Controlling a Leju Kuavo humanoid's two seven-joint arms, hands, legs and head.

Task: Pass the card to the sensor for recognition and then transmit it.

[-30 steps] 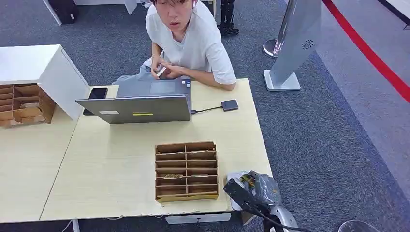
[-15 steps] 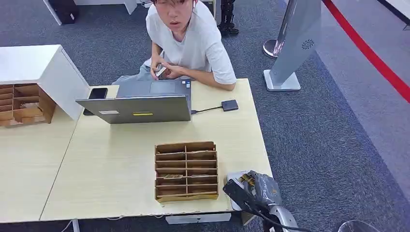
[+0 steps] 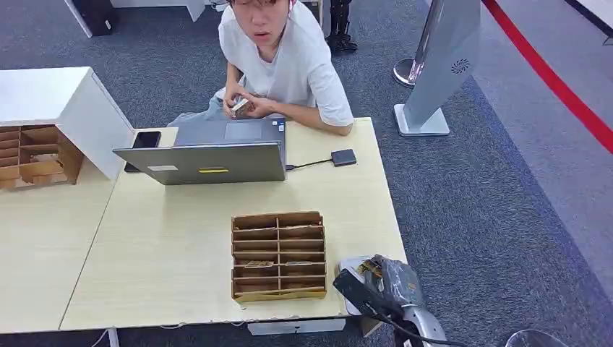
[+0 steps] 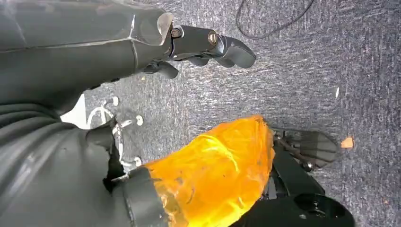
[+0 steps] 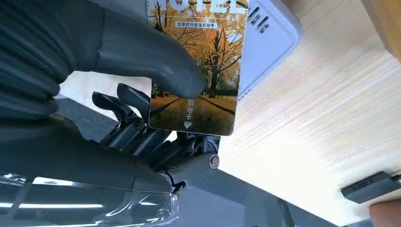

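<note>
Right hand is pinching the card thumb-to-fingers just above the white sensor at the table's near corner; left hand is hanging slack, holding nothing; card face should be kept flat over the sensor.

Pale wooden table, grey carpet
</note>
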